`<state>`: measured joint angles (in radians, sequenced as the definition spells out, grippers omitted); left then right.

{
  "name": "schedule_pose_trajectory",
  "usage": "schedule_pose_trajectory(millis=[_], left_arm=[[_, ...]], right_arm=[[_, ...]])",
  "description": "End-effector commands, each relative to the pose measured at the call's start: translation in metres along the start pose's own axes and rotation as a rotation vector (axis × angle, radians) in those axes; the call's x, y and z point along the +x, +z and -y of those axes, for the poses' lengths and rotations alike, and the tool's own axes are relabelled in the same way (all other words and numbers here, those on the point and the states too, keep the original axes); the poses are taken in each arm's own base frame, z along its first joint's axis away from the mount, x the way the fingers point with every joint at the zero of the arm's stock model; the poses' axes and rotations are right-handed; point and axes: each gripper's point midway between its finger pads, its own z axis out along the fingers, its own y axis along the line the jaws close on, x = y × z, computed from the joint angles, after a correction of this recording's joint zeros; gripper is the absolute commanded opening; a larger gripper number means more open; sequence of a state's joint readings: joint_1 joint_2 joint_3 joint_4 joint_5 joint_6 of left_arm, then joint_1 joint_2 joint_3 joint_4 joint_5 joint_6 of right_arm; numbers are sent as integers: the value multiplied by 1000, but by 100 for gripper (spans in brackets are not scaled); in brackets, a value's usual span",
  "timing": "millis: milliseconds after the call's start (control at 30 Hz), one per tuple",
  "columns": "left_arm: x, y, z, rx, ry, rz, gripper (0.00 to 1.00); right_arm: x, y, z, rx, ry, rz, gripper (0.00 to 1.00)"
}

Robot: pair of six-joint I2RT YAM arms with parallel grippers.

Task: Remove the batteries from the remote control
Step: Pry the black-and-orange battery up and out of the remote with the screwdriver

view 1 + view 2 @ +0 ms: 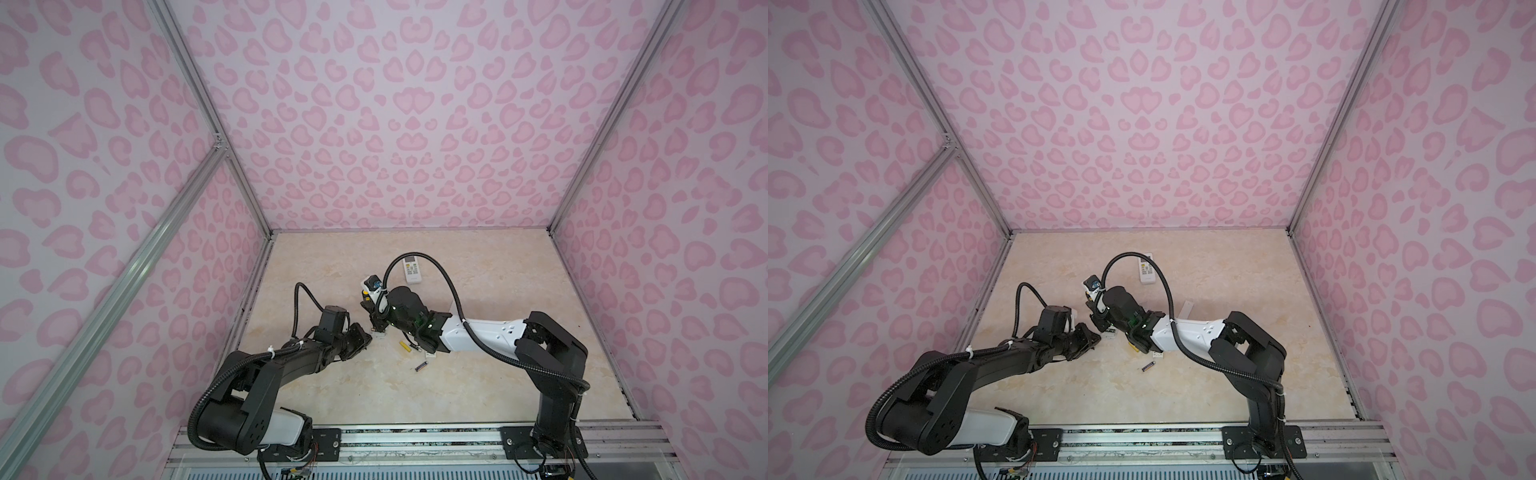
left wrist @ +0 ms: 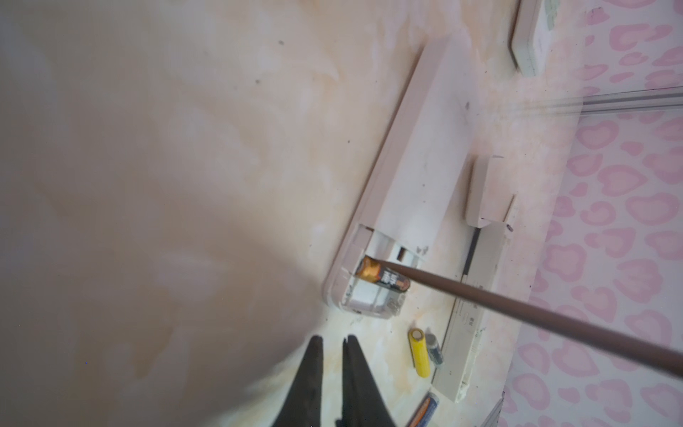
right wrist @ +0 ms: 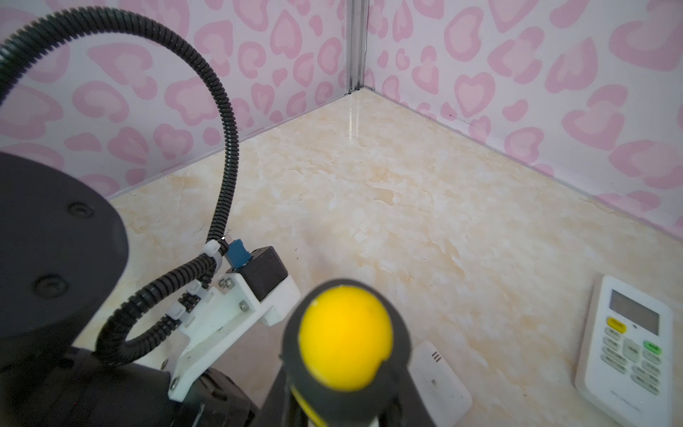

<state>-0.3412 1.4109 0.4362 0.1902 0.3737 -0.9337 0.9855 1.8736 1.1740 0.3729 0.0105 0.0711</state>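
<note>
Left to unload: one black-and-gold battery (image 2: 384, 278), seated in the open bay of the face-down remote (image 2: 417, 177), screwdriver (image 2: 517, 308) tip at its gold end. Just beside that remote, already out: a yellow battery (image 2: 420, 352) and a dark battery (image 2: 434, 349). Probably light, rigid, slick, quick to roll; best pinched across the middle once levered up. Clamped on the screwdriver handle: the right end effector (image 3: 343, 414). Empty, jaws a slit apart, near the remote's bay: the left end effector (image 2: 333, 344).

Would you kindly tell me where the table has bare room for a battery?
Free: the near strip of table between the purplish battery and front rail; both back corners. Crowded: the centre, around the opened remote, yellow battery and screwdriver.
</note>
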Motion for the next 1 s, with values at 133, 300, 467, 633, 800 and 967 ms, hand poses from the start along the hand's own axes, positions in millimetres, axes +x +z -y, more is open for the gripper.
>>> schedule_pose_trajectory(millis=[133,300,467,633,800,967], left_arm=[[-6,4,7,31,3,15,15],[-4,6,3,31,-8,13,14],[-1,7,-1,20,-10,4,13],[0,7,-4,13,-13,3,12],[2,10,-7,0,-14,-5,11],[2,12,-7,7,-23,-10,11]], right_arm=[[26,-8,-2,21,-28,-60,0],[29,-16,-11,-9,-73,-27,0],[30,-16,-18,9,-135,-26,0],[32,-14,-28,-18,-166,-29,0],[31,-11,-34,-46,-159,-53,0],[34,-7,-37,-62,-182,-74,0]])
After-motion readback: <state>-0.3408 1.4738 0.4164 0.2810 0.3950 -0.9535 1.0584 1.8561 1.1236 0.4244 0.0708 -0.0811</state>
